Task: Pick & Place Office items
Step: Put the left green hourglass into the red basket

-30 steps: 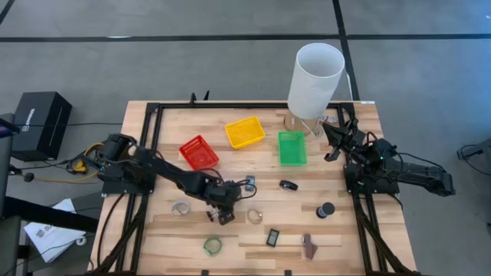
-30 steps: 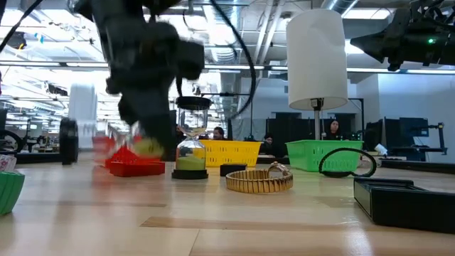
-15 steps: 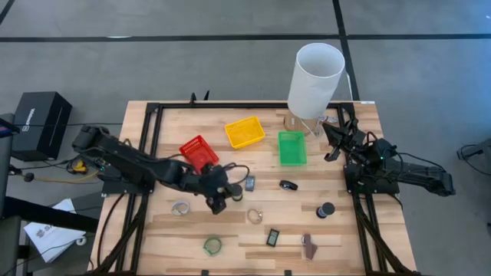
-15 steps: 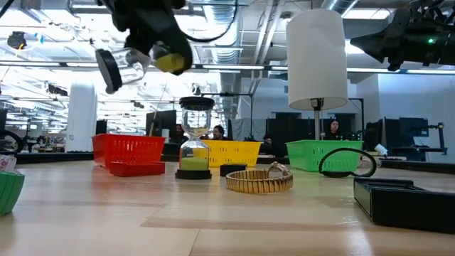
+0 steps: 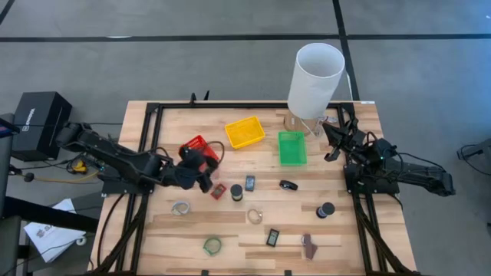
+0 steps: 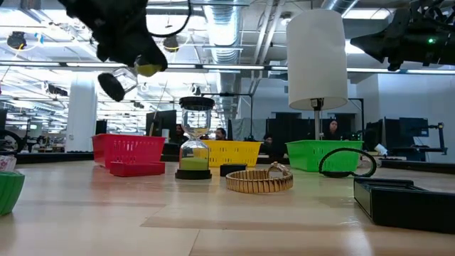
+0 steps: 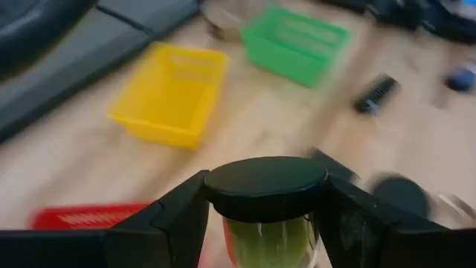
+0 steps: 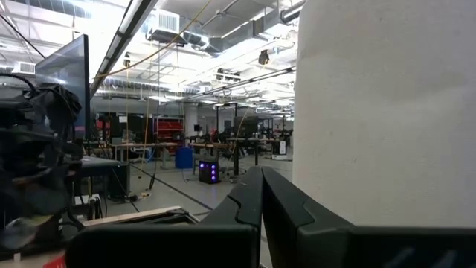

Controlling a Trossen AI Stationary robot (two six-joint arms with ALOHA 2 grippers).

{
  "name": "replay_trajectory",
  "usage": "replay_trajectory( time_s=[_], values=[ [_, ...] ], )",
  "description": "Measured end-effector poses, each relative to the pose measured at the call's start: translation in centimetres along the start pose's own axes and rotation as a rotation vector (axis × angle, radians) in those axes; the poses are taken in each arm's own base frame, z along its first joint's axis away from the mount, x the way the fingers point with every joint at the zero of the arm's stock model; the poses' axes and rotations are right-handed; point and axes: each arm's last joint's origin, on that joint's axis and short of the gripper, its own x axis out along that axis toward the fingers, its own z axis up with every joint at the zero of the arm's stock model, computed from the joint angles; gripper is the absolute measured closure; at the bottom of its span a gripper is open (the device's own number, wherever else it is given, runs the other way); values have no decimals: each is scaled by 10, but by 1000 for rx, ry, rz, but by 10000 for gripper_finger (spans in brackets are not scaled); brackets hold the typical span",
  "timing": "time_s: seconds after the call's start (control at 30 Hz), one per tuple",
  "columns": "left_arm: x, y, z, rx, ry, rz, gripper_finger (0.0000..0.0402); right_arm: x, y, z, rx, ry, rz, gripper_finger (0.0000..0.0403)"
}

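My left gripper [image 5: 204, 175] hangs over the table just near of the red bin [image 5: 198, 150], holding a small hourglass [image 6: 135, 71] with black end caps and yellow-green sand. It also shows in the left wrist view [image 7: 265, 223]. A second hourglass [image 6: 192, 146] stands upright on the table. A red block [image 5: 218, 192], a silvery ring [image 5: 181, 208], a green ring [image 5: 212, 245] and a brown clip [image 5: 308, 245] lie on the table. My right gripper [image 5: 331, 146] waits shut at the far right. My left gripper pinches the hourglass between its two fingers [image 7: 175, 216], one on each side just behind the black end cap [image 7: 265, 179]. The hourglass is lifted clear of the table and hangs tilted, one black cap [image 6: 111, 85] lowest.
A yellow bin [image 5: 245, 131] and a green bin [image 5: 291, 147] stand at the far middle, a tall white cylinder [image 5: 315, 69] at the far right. A black disc [image 5: 325, 209], a small dark rectangle [image 5: 272, 237], a gold ring-shaped band [image 5: 254, 217] and a dark piece [image 5: 288, 185] lie around.
My left gripper has risen from the table with the hourglass and gone toward the far left, up to the red bin. The hourglass is now lifted clear and tilted. The red block and the second hourglass now show where the gripper had been.
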Motion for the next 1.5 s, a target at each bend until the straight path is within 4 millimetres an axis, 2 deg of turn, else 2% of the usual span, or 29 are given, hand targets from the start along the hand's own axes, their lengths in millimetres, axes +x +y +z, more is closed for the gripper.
replay_trajectory(
  time_s=[0.13,0.3,0.57,0.7,1.1,1.33,1.5],
  values=[
    [4,16,-11,-8,-125,193,197,0,0,0,0,-1,0,403],
    [21,35,-28,-78,-241,370,186,0,0,1,0,-8,-5,403],
    [52,68,-54,-133,-264,541,196,0,-1,3,-18,-25,-9,403],
    [62,77,-62,-156,-260,587,191,0,-1,3,-18,-34,-10,403],
    [91,74,-86,-108,-232,658,189,0,-1,5,-12,-51,-13,403],
    [96,73,-89,-121,-300,745,181,0,-1,6,-9,-58,-14,403],
    [101,71,-91,-139,-314,747,186,0,-1,6,-9,-58,-14,403]
  ],
)
